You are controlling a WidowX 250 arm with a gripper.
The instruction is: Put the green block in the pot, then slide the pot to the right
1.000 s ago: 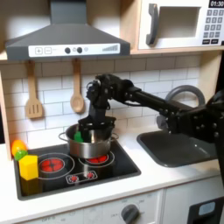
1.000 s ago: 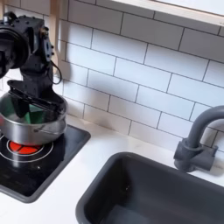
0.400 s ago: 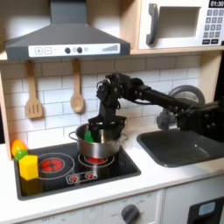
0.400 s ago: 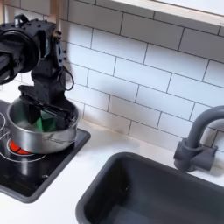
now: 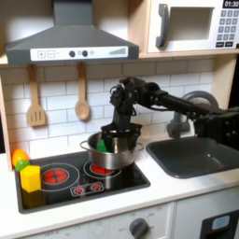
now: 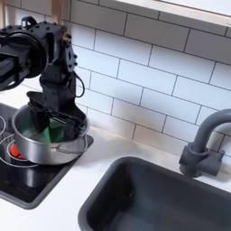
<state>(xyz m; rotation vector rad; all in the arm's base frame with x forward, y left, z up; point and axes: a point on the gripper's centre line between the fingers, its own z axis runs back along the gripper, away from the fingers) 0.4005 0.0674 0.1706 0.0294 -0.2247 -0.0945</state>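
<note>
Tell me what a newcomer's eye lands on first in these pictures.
The shiny pot on the toy stove's right burner, with the black arm's end effector reaching down into it beside the green block. Next, the yellow block at the stove's left edge in the first exterior view.

Both exterior views are evenly and fairly brightly lit by soft, diffuse light from above and in front; no hard-edged shadows appear. In the first exterior view, a dim band lies beneath the range hood (image 5: pixel 70 42), and the arm (image 5: pixel 177 103) casts a faint shadow on the tiled wall (image 5: pixel 56 89). The pot (image 5: pixel 114 152) shows bright specular glare on its rim, repeated on its side in the second exterior view (image 6: pixel 45 144). Both pictures are low in resolution and soft throughout; fine edges are smeared. The sink (image 6: pixel 171 203) reads as a dark, low-contrast mass.
</note>
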